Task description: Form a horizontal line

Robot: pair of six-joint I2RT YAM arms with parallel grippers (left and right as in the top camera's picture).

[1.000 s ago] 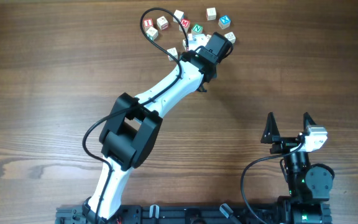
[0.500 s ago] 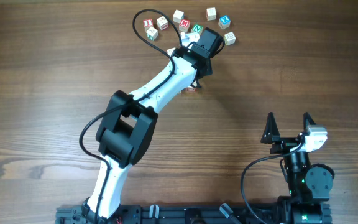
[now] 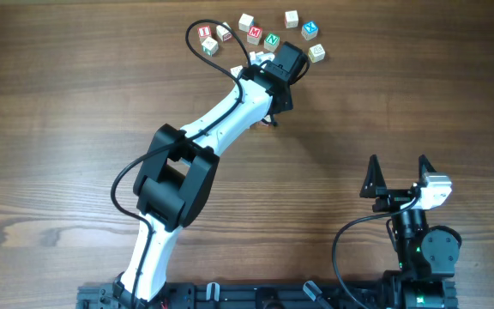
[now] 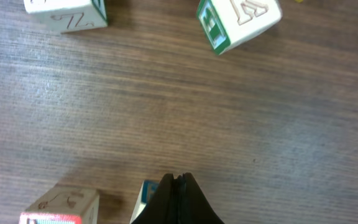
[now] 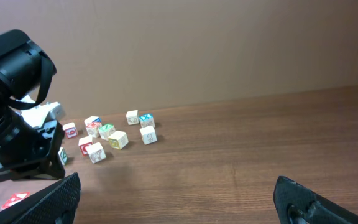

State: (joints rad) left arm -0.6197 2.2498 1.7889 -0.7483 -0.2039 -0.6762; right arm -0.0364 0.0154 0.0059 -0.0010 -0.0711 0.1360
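Left arm [image 3: 230, 116] has swung its wrist a bit to the left over the last second. It's still at the near right edge of the loose cubes [image 3: 255, 33], and the greenish cube [image 3: 316, 53] beside it still sits in plain view. Since the half-second mark it's barely budged. Left gripper [image 4: 176, 185] is pressed fully together with nothing between the fingers, tips low over the wooden surface [image 4: 166, 106], though I can't tell if they actually touch it. From that wrist camera I get a green-faced cube [image 4: 238, 22] sitting skewed at top right, a pale cube [image 4: 67, 12] at top left, a red-banded cube [image 4: 58, 208] at bottom left, and a sliver of a blue-edged cube [image 4: 143, 198] just beside the fingers. As for the horizontal line [image 3: 268, 121], all I can make out from overhead is one reddish cube peeking out from under the left forearm, on the near side of the cluster and apart from it. Whether others sit next to it I can't tell, the arm's in the way. Right gripper [image 3: 399, 163] is over the near right of the surface, spread wide, holding nothing, well apart from all the cubes.
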